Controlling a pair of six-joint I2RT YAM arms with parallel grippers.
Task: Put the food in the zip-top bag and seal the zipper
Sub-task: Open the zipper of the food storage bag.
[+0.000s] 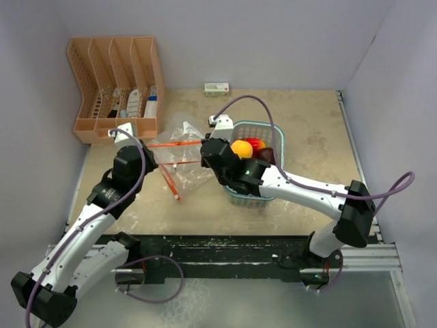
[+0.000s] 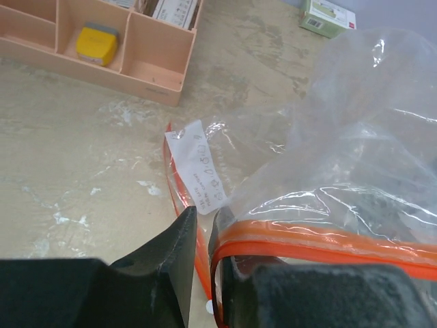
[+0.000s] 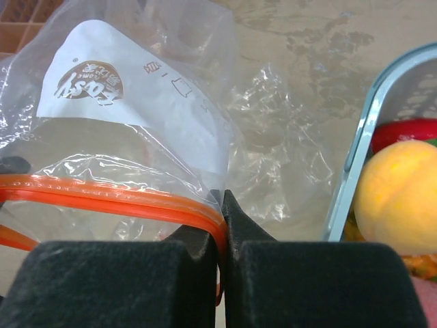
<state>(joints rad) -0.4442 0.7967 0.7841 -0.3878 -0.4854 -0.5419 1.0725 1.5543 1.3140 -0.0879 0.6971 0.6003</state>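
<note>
The clear zip-top bag (image 1: 183, 131) lies left of the teal mesh basket (image 1: 256, 125), its mouth held open between my grippers. My left gripper (image 1: 149, 158) is slightly open at the left end of the red-orange zipper (image 1: 174, 143). In the left wrist view the zipper (image 2: 328, 242) curls into the narrow slit of that gripper (image 2: 203, 215). My right gripper (image 1: 207, 147) is shut on the zipper's right end (image 3: 102, 191), its fingertips together (image 3: 223, 198). A yellow-orange peach (image 1: 241, 148), a red pepper (image 1: 255, 143) and a dark purple piece (image 1: 268, 156) sit in the basket. No food shows inside the bag (image 3: 136, 137).
A peach-coloured desk organiser (image 1: 116, 82) stands at the back left, close behind the bag. A small green-and-white box (image 1: 217, 89) lies against the back wall. The right arm reaches across the basket's front rim (image 3: 355, 157). Walls close the table on three sides.
</note>
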